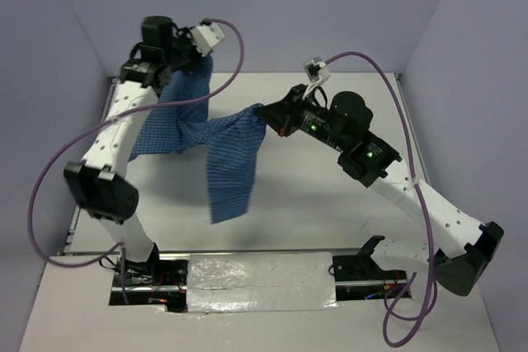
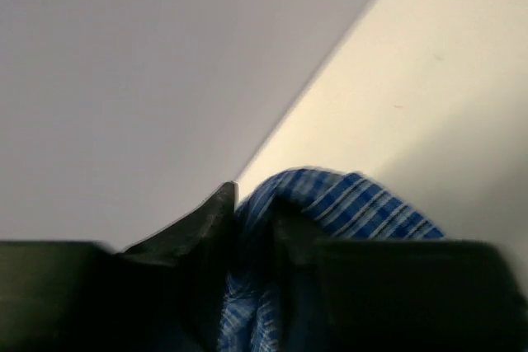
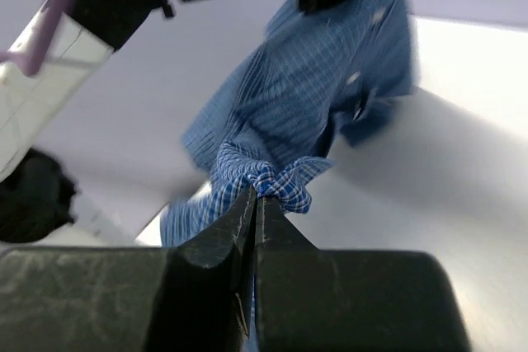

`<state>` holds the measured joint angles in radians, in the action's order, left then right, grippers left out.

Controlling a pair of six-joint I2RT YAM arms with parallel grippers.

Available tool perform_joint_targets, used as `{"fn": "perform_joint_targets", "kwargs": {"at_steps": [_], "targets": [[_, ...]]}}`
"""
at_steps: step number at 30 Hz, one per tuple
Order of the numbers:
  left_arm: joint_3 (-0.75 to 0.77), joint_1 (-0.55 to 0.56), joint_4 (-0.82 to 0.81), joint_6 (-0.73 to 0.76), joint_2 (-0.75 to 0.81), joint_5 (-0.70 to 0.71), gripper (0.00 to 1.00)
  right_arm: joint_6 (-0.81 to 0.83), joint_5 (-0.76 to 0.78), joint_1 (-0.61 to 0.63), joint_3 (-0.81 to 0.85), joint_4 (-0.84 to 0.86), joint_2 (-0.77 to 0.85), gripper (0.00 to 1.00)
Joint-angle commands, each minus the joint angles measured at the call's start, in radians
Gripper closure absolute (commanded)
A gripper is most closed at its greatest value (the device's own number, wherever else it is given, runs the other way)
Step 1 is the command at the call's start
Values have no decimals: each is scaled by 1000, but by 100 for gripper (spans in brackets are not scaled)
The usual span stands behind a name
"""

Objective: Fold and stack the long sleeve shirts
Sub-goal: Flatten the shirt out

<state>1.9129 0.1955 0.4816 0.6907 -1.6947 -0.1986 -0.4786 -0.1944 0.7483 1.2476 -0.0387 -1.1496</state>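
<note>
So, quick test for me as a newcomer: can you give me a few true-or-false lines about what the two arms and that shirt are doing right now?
1. The shirt is blue with a fine check. True.
2. The shirt lies neatly folded flat on the table. False: it is unfolded and held up, strung between the two grippers, with a loose part hanging down.
3. The right gripper is closed on a small bunch of the cloth. True.
4. The left gripper is empty and well away from the shirt. False: blue cloth sits between its fingers, and the shirt hangs from it.
5. A second folded shirt waits on the table. False: only one shirt is in view.
</note>
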Motion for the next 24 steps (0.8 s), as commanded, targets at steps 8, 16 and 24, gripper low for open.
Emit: {"fn": "perform_joint_targets", "kwargs": {"at_steps": [8, 16, 24], "targets": [[78, 81, 124, -197, -321, -58, 1, -207, 23, -265, -249, -73, -25, 100], [-491, 58, 337, 207, 231, 14, 5, -186, 10, -303, -353, -15, -50, 100], [-1083, 107, 2, 244, 339, 214, 5, -129, -59, -372, -338, -32, -108, 100]]}}
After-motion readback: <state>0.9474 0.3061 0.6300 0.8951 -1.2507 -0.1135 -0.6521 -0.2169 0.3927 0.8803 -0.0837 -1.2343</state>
